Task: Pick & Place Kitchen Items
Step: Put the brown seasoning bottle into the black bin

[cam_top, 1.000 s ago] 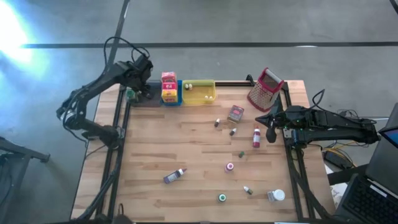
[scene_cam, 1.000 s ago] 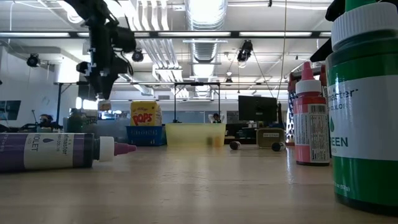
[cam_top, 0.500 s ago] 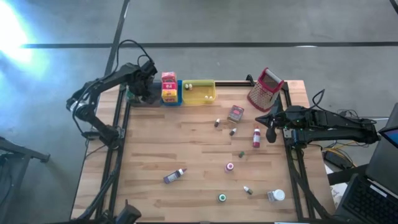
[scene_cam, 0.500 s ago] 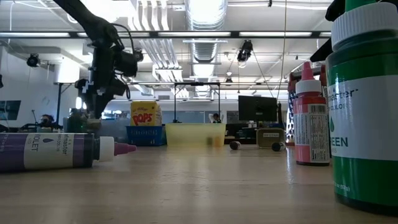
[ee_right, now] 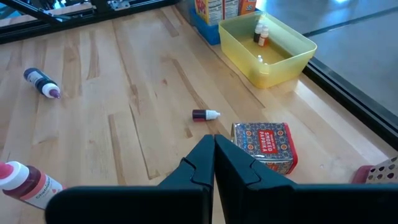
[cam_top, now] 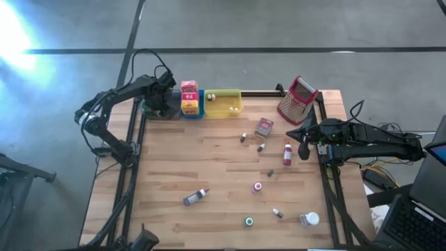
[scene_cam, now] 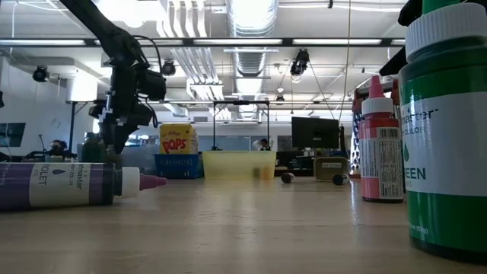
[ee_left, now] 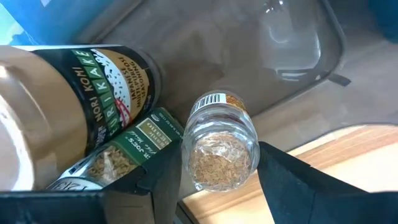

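Note:
My left gripper (ee_left: 220, 163) is at the table's far left corner, pointing steeply down into the grey tray (ee_left: 292, 56) and shut on a small clear spice jar (ee_left: 222, 138) of brown grains. In the tray beside it lie a furikake jar (ee_left: 93, 81) and a green-labelled jar (ee_left: 127, 146). From overhead, the left arm (cam_top: 155, 104) covers the tray. Other kitchen items lie loose on the wood, among them a purple-capped bottle (cam_top: 196, 197) and a red bottle (cam_top: 287, 155). My right gripper (ee_right: 214, 158) waits shut at the right edge (cam_top: 304, 141). My left gripper pinches the spice jar by its two opposite sides (ee_left: 188, 158) between its two fingers (ee_left: 283, 177). The fingers come from above, pointing steeply down. The jar stands on end along the fingers, one round clear end toward the wrist camera. Whether its far end touches the tray is hidden.
A blue tray with red and yellow boxes (cam_top: 189, 97) and a yellow tray (cam_top: 223, 103) stand along the far edge, right of the grey one. The metal grater (cam_top: 298, 100) stands far right and a patterned tin (cam_top: 264, 127) lies near it. Small bottles dot the middle and near right.
My left gripper has sunk with the spice jar toward the grey tray, tipping to point more steeply down; its hold is unchanged.

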